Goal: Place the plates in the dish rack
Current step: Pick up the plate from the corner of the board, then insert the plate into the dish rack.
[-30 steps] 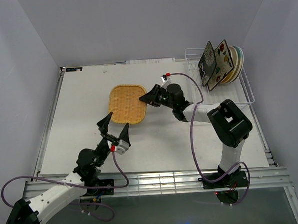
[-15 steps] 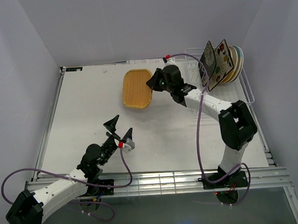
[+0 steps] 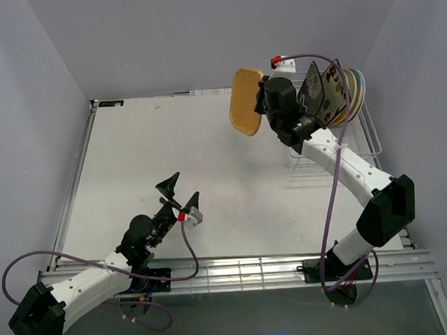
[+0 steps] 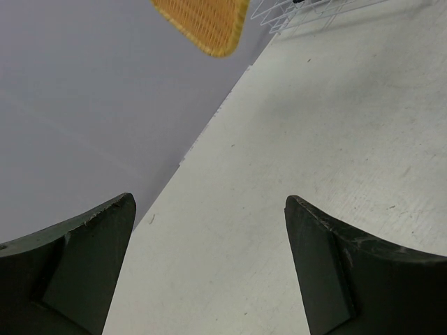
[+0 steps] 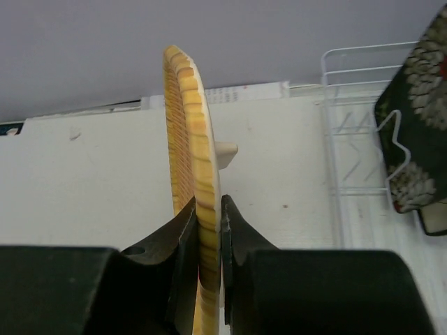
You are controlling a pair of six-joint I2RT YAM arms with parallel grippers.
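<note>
My right gripper (image 3: 261, 104) (image 5: 207, 209) is shut on the rim of the plain orange-yellow plate (image 3: 245, 102) (image 5: 188, 139), holding it on edge in the air just left of the dish rack (image 3: 312, 144) (image 5: 349, 112). Several plates stand in the rack's far end, with the black floral plate (image 3: 310, 95) (image 5: 412, 139) in front, a flowered cream one (image 3: 332, 93) behind it, and round ones (image 3: 357, 89) at the back. My left gripper (image 3: 178, 192) (image 4: 209, 230) is open over the bare table near its front left. The orange-yellow plate's corner (image 4: 202, 24) shows at the top of the left wrist view.
The white table (image 3: 170, 155) is walled by grey panels on the left, back and right. A purple cable (image 3: 336, 169) loops along the right arm. A metal rail (image 3: 236, 272) runs along the near edge.
The right arm has lifted the orange-yellow plate off the table, turned it on edge and carried it right and back toward the rack. The left gripper has barely moved.
</note>
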